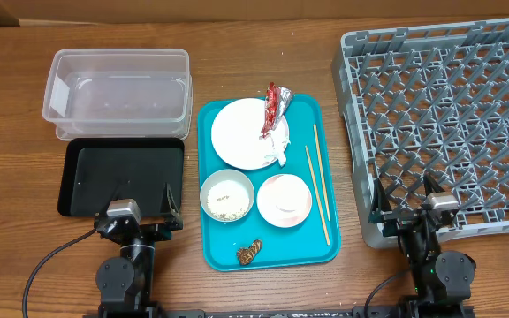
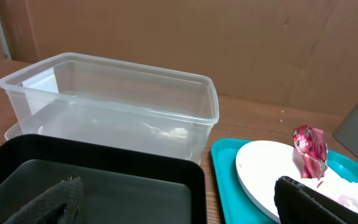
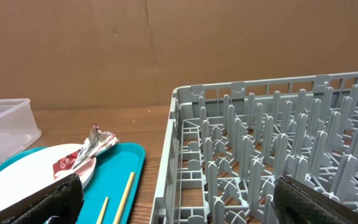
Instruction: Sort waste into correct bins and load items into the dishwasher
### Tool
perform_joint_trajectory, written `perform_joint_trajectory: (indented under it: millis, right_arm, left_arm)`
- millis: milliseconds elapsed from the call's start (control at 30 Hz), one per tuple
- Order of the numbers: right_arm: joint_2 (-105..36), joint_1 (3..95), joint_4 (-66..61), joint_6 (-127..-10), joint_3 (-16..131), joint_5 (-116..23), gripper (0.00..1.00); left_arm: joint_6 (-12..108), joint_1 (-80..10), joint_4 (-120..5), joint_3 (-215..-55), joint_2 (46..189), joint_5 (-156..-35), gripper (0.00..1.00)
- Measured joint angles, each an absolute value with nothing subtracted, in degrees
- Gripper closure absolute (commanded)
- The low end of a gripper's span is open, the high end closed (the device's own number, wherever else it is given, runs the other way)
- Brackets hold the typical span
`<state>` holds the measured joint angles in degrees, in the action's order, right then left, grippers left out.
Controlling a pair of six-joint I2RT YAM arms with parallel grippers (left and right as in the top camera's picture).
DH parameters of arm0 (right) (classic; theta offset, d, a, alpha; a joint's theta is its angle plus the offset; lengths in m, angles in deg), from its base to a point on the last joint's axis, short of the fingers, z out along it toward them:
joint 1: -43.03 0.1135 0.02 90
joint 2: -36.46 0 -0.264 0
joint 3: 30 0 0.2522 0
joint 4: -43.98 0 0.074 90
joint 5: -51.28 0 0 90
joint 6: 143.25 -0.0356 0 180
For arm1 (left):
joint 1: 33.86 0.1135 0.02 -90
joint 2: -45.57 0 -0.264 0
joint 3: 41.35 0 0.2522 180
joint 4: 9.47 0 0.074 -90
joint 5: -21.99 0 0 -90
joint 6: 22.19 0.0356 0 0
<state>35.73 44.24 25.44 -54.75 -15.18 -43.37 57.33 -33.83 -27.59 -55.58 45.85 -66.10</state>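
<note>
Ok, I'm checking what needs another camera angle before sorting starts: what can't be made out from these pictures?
Grains in the bowl: overhead only, too small to identify.
Brown lump: overhead only, too small to identify.
Napkin: left wrist view, partly behind the wrist's own finger.
Chopsticks: right wrist view, cut off by the bottom edge.
Rack: far right runs off the overhead frame.

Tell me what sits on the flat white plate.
A red-and-silver foil wrapper and a crumpled white napkin lie at the right edge of the flat plate. The rest looks bare; anything beneath the napkin is hidden.
</note>
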Motion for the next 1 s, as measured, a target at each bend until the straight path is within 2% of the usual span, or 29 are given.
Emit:
perform_joint_trajectory:
  millis: [500, 800, 1000]
  right_arm:
    - [35.7, 44.2, 25.5, -55.2, -15.2, -43.4, 0.0]
    - [35.7, 44.3, 25.3, -66.1, -15.2, -43.4, 0.0]
    - [35.6, 44.3, 21.8, -68.5, -13.0, -43.4, 0.0]
  left_arm:
    - [57.2, -33.8, -27.6, -55.6, 45.8, -66.1, 0.0]
    - [51.0, -33.8, -28.5, -55.8, 45.8, -67.6, 0.0]
    - [49.8, -33.8, -35.3, -59.9, 47.4, -68.3, 0.0]
